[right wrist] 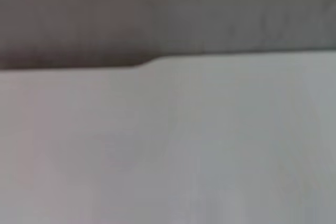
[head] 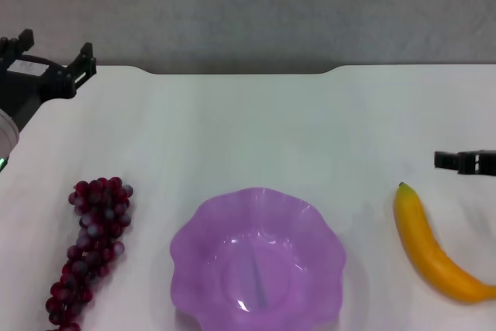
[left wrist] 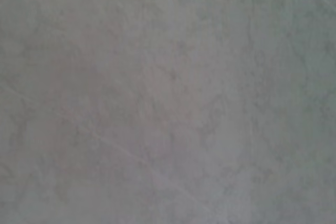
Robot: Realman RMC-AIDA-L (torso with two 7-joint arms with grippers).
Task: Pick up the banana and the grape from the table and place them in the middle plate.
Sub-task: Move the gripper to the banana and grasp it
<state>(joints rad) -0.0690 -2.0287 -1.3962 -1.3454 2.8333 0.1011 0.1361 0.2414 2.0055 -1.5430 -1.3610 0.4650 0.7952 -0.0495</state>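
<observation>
Banana (head: pixel 435 252) (head view only) beside right claw (head: pixel 465 162), open; left claw (head: pixel 53 56) open.

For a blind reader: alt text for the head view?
A purple plate sits empty on a white table, grapes to its left, a banana to its right. The left gripper and right gripper sit at the edges.

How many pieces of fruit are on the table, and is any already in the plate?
2. The grape bunch lies left of the purple plate, the banana right of it. Neither is in the plate. None seems hidden.
</observation>
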